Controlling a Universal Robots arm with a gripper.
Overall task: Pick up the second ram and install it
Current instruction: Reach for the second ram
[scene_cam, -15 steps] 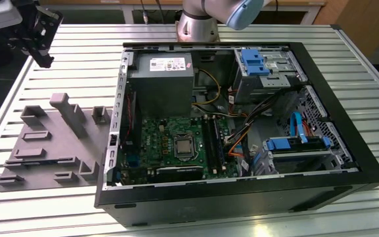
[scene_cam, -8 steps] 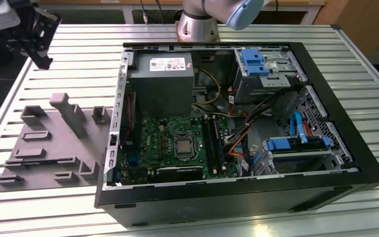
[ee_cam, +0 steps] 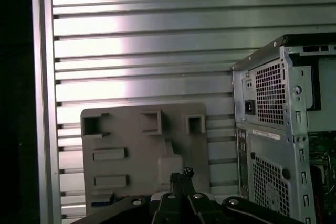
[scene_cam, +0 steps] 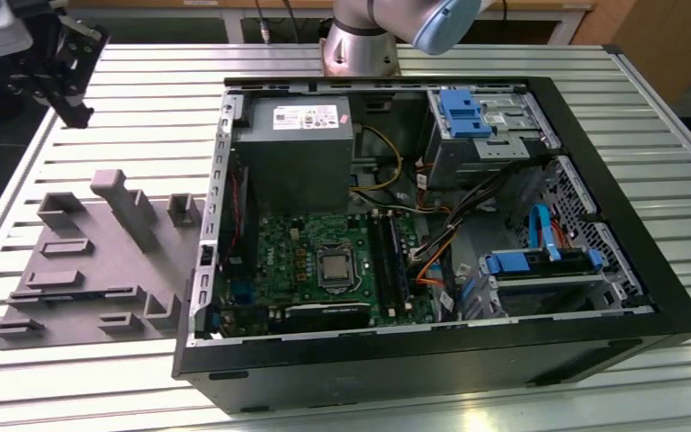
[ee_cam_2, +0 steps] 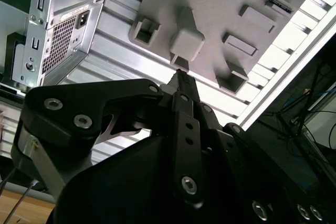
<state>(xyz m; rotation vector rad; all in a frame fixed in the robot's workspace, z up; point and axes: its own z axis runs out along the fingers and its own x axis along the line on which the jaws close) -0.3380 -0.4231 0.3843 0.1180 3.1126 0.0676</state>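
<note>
My gripper [scene_cam: 78, 119] hangs high over the table at the exterior view's far left, beyond the grey holder tray [scene_cam: 105, 261]. Both wrist views show its black fingertips [ee_cam_2: 181, 75] [ee_cam: 184, 173] pressed together with nothing between them, pointing toward the tray's tall post [ee_cam: 170, 163]. A thin dark bluish strip, which looks like the second ram [ee_cam: 102, 201], lies in the tray's long slot [scene_cam: 72, 295]. The open computer case [scene_cam: 633, 270] holds the green motherboard [scene_cam: 303, 261] with its long black slots [scene_cam: 391, 256].
A grey power supply [scene_cam: 295, 153] sits at the far end of the case. Blue drive brackets [scene_cam: 463, 112] and bundled cables fill the exterior view's right side of the case. The slatted metal table [scene_cam: 141, 117] stretches around the tray. The arm's base [scene_cam: 363, 40] stands behind the case.
</note>
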